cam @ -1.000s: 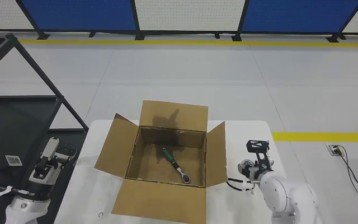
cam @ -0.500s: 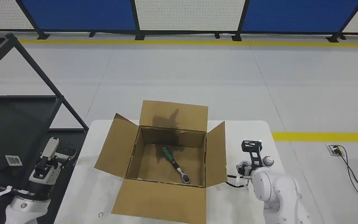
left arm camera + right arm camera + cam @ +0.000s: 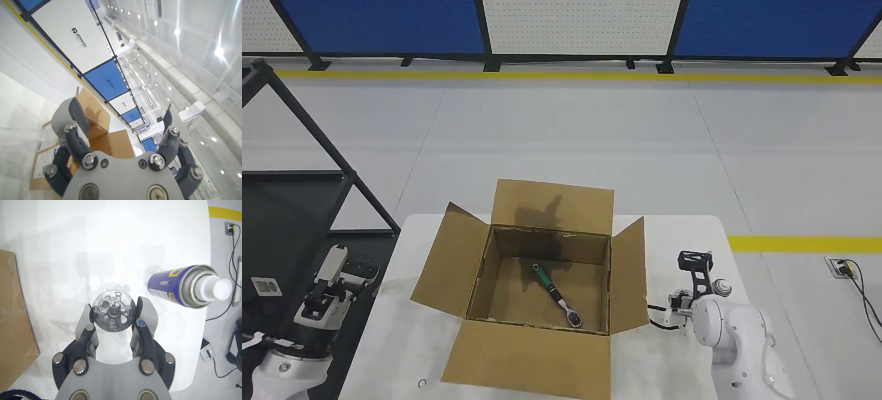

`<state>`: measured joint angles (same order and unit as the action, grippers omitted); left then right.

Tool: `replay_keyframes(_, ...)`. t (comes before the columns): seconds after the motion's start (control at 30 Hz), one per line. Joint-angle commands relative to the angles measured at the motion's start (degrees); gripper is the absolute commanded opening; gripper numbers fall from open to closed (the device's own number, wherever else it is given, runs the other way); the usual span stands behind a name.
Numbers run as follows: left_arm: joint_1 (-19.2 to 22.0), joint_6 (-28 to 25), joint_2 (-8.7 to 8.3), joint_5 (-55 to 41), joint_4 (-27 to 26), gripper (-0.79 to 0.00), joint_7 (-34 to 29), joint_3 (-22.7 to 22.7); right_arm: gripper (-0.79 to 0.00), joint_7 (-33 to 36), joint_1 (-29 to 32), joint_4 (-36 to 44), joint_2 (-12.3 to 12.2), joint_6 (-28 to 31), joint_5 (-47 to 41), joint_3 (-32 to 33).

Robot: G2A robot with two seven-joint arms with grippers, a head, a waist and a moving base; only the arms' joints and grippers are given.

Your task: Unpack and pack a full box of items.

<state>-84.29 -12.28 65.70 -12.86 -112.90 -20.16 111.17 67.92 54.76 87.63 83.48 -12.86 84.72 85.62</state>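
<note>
Between the two fingers of the right tool point(image 3: 115, 310) sits the round grey metal disc point(image 3: 113, 315), with cut-out holes and a hub in its middle. The tool is clenched on its rim from both sides. The disc is over the white tabletop point(image 3: 94, 237), outside the open brown cardboard box point(image 3: 552, 205). It is near the blue spray can point(image 3: 170, 289) with the white cap, which stands toward the edge of the tabletop. Whether the disc touches the tabletop or hangs just over it, I cannot tell.

I judge that the step is the setting down of this disc during the unpacking, because one green-handled ratchet wrench point(image 3: 557, 293) lies alone on the floor of the box. To do it well, the disc should come down flat, so that it does not roll. It also needs some free space from the can, which is tall and can fall over if a finger pushes it. The fingers should open only when the disc rests fully, and the tool should then rise straight up.

The left tool point(image 3: 122, 106) is released, with the jaws wide apart. It is at the other side of the box, well apart from the disc.
</note>
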Motion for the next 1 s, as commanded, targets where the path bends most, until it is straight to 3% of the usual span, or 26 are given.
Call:
replay_keyframes(0.0, 0.00, 0.00, 0.00, 0.00, 0.00, 0.000, 0.00, 0.00, -0.785, -0.31, -0.17, -0.54, -0.03, -0.15, -0.21, 0.13)
replay_keyframes(0.1, 0.00, 0.00, 0.00, 0.00, 0.00, 0.000, 0.00, 0.00, -0.785, -0.68, -0.39, -1.19, -0.05, -0.44, -0.48, 0.08)
replay_keyframes(0.2, 0.00, 0.00, 0.00, 0.00, 0.00, 0.000, 0.00, 0.00, -0.542, -0.95, -0.63, -1.78, -0.05, -0.69, -0.76, -0.10)
replay_keyframes(0.33, 0.00, 0.00, 0.00, 0.00, 0.00, 0.000, 0.00, 0.00, -0.428, -1.09, -0.88, -2.14, -0.09, -0.81, -0.89, -0.26)
replay_keyframes(0.57, 0.00, 0.00, 0.00, 0.00, 0.00, 0.000, 0.00, 0.00, -0.345, -1.36, -0.99, -1.65, -0.24, -1.12, -0.97, -0.03)
replay_keyframes(0.63, 0.00, 0.00, 0.00, 0.00, 0.00, 0.000, 0.00, 0.00, -0.231, -1.33, -0.81, -0.87, -0.32, -1.20, -0.90, 0.22)
replay_keyframes(0.7, 0.00, 0.00, 0.00, 0.00, 0.00, 0.000, 0.00, 0.00, -0.172, -1.23, -0.47, 0.00, -0.41, -1.20, -0.87, 0.55)
replay_keyframes(0.83, 0.00, 0.00, 0.00, 0.00, 0.00, 0.000, 0.00, 0.00, -0.132, -0.93, -0.08, 1.06, -0.57, -0.96, -0.75, 0.90)
replay_keyframes(0.9, 0.00, 0.00, 0.00, 0.00, 0.00, 0.000, 0.00, 0.00, -0.025, -1.17, 0.15, 1.96, -0.62, -1.32, -0.94, 1.19)
replay_keyframes(0.97, 0.00, 0.00, 0.00, 0.00, 0.00, 0.000, 0.00, 0.00, 0.000, -1.75, 0.52, 3.39, -0.69, -1.48, -1.56, 1.85)
